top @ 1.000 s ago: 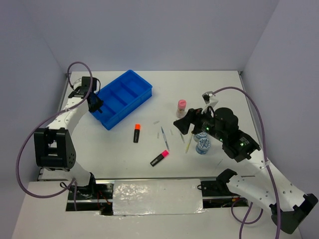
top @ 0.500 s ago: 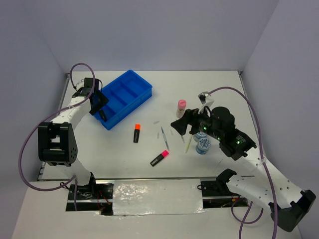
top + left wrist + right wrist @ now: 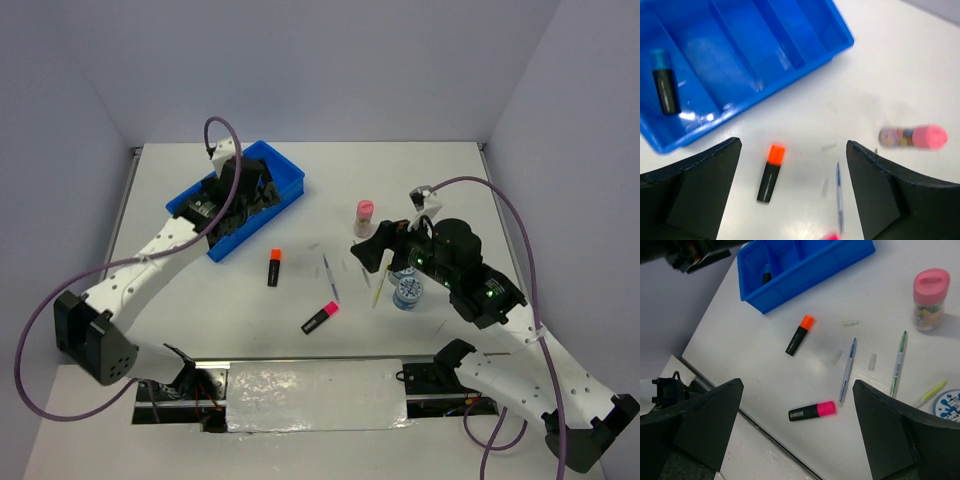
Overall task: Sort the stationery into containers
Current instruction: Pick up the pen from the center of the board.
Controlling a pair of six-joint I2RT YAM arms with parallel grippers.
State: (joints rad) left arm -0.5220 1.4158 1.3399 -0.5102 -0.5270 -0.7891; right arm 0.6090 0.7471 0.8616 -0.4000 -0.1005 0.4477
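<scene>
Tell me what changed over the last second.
The left hand swung from the left end of the tray to above it and opened; the blue-capped highlighter now lies in the tray. The right hand stayed open near the pens, nearly still. The orange highlighter, pink highlighter, discs and bottle have not moved.

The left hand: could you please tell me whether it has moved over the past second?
Yes. The left hand swung rightward, from the left edge of the blue tray to above its middle.
</scene>
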